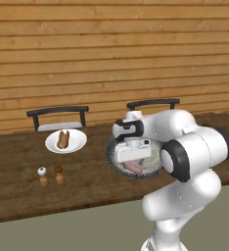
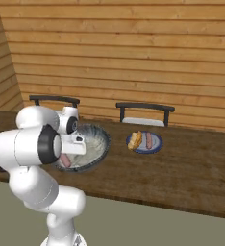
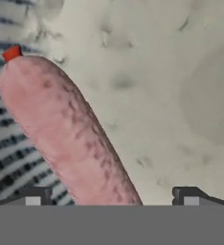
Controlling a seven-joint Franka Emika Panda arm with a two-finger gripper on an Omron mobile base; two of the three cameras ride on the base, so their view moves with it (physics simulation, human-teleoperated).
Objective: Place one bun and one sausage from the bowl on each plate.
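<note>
Pink sausage (image 3: 66,134) lies in the bowl (image 3: 147,72) between the open, empty fingers (image 3: 32,196). The blue plate (image 2: 156,144) looks served; the white plate (image 1: 76,143) has only its bun (image 1: 63,139).

A large deep bowl (image 1: 112,156) with a dark patterned rim and pale speckled inside sits on the wooden table, holding one pink sausage (image 3: 66,134) lying against its wall. A white plate (image 1: 78,143) carries a bun (image 1: 63,139). A blue-grey plate (image 2: 155,145) carries a bun (image 2: 136,140) beside a sausage (image 2: 148,140).
</note>
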